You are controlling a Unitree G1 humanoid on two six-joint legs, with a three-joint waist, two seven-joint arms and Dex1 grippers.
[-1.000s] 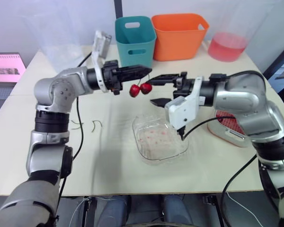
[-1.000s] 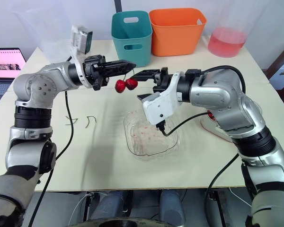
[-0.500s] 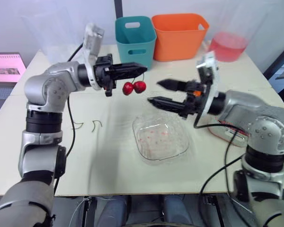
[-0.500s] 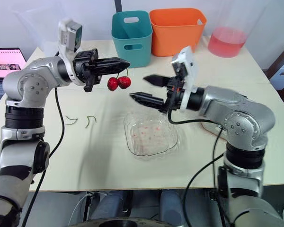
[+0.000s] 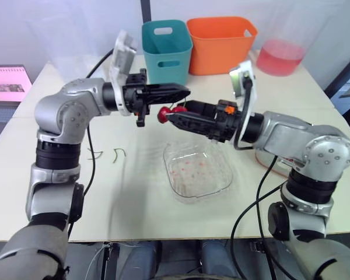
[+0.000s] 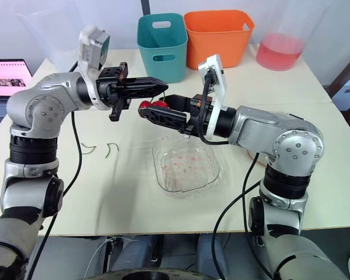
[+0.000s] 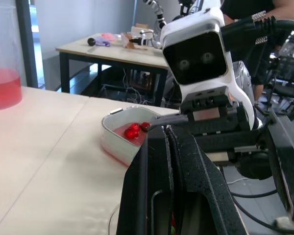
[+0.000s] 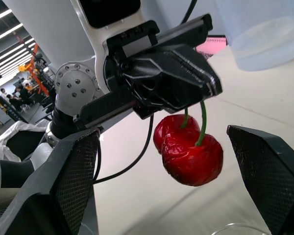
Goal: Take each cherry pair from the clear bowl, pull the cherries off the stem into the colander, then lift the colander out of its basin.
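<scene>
My left gripper is shut on the stem of a red cherry pair, which hangs in the air above the table, behind the clear bowl. The bowl is smeared with red juice. My right gripper is open and reaches in from the right, one finger on each side of the cherry pair, apart from it. The white basin, with the red colander and a few cherries inside, stands to the right, mostly hidden behind my right arm.
A teal bin, an orange bin and a container of pink liquid stand along the back. Two loose green stems lie left of the bowl. A laptop sits at the far left.
My right gripper has moved left, and its open fingers now flank the hanging cherries. My left gripper has shifted slightly to the right with the pair.
</scene>
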